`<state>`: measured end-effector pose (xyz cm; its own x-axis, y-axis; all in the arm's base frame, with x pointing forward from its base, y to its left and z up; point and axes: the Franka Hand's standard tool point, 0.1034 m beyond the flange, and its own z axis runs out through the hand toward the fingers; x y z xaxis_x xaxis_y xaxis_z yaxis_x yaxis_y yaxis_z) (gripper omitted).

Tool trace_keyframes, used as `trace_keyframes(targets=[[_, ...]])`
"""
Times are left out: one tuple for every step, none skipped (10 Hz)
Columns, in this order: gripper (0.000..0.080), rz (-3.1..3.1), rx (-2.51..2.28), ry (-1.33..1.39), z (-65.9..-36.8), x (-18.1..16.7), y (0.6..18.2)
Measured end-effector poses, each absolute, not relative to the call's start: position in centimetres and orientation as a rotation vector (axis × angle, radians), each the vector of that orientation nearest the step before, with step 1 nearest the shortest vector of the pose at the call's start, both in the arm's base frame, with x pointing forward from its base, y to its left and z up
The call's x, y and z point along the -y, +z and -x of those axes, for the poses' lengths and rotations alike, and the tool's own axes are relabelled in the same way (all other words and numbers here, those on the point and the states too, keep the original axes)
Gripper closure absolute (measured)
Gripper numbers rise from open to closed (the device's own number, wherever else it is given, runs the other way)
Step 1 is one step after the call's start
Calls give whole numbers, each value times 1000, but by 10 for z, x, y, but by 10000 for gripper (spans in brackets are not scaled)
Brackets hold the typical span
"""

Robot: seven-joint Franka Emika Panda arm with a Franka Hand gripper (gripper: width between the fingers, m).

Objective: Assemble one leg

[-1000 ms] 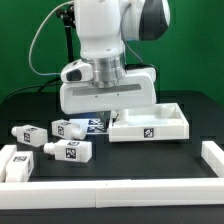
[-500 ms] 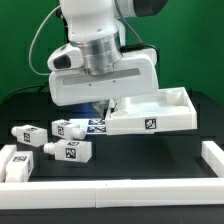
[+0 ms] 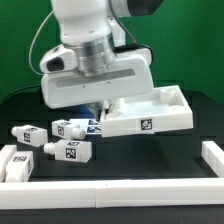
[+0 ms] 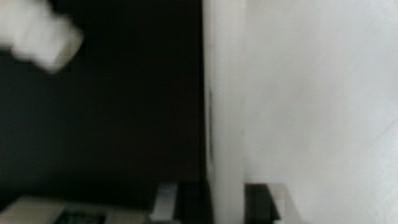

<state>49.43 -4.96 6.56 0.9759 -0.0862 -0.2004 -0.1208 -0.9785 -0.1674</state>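
Four legs, stubby white posts with square tags, are on the black table at the exterior view's left. My gripper [image 3: 104, 107] is mostly hidden under the white hand. It is shut on the near-left wall of the large white tray-shaped part [image 3: 155, 112] and holds it tilted off the table. In the wrist view my gripper [image 4: 222, 200] has one finger on each side of the tray's wall [image 4: 302, 100]. A blurred white leg [image 4: 39, 40] shows beyond it.
Long white L-shaped border pieces run along the front [image 3: 110, 191], the front-left corner [image 3: 14, 166] and the right [image 3: 213, 158]. A further tagged white piece [image 3: 92, 125] is half hidden under the hand.
The hand has risen and shifted toward the exterior view's left. The tray has come up off the table with it and now tilts.
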Motion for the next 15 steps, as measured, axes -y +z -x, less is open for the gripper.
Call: trace_keyframes(targets=[[745,2934,-149,293,-513,52,67],[745,2929,-145,286,-535,54,68],[745,2934,-142,272,-536,54,66],[745,2933,-143,279,-534,54,65],[745,2933,-143,280,-534,54,64],[745,2933,-143,281,-533,54,64],[745,2934,-142,284,-533,53,62],[745,2937,-139,285,-533,50,56],[745,2940,-149,294,-537,44,47],[745,2946,-131,286,-547,37,37],[745,2953,-116,275,-554,31,27],[745,2959,-111,264,-557,30,18],[745,2962,-108,258,-561,29,11],[745,2965,-100,247,-567,27,9],[745,2964,-45,234,-568,29,9]])
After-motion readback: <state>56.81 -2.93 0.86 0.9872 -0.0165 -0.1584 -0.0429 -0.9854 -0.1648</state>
